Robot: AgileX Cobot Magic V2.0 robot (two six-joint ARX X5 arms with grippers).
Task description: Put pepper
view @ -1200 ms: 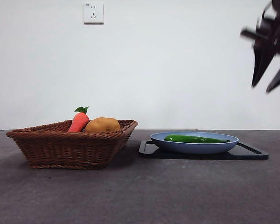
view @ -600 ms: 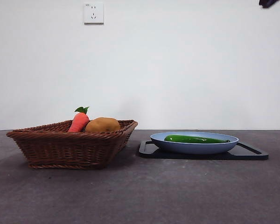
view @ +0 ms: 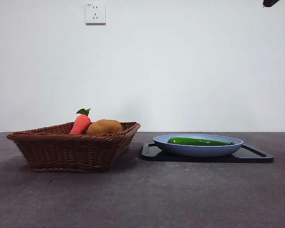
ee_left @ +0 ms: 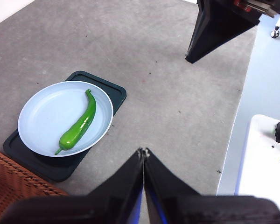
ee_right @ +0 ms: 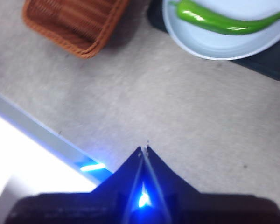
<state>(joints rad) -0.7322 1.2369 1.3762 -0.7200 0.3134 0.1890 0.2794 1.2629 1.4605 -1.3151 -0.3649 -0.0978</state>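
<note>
The long glossy green pepper (view: 198,141) lies in the blue plate (view: 197,149) on a black tray (view: 256,155) at the right. It also shows in the left wrist view (ee_left: 78,126) and in the right wrist view (ee_right: 226,21). My left gripper (ee_left: 143,151) is shut and empty, high above the table beside the plate. My right gripper (ee_right: 145,148) is shut and empty, high above the table's front edge. In the front view only a black tip (view: 270,3) shows at the top right corner.
A brown wicker basket (view: 71,147) stands at the left with an orange carrot (view: 80,123) and a tan potato (view: 104,127) in it. The other arm's gripper (ee_left: 219,28) hangs in the left wrist view. The table's edge (ee_right: 46,133) is close below my right gripper.
The dark gripper at the front view's upper right has risen out of the picture; only a tip at the top corner remains. The pepper, plate and basket have not moved.
</note>
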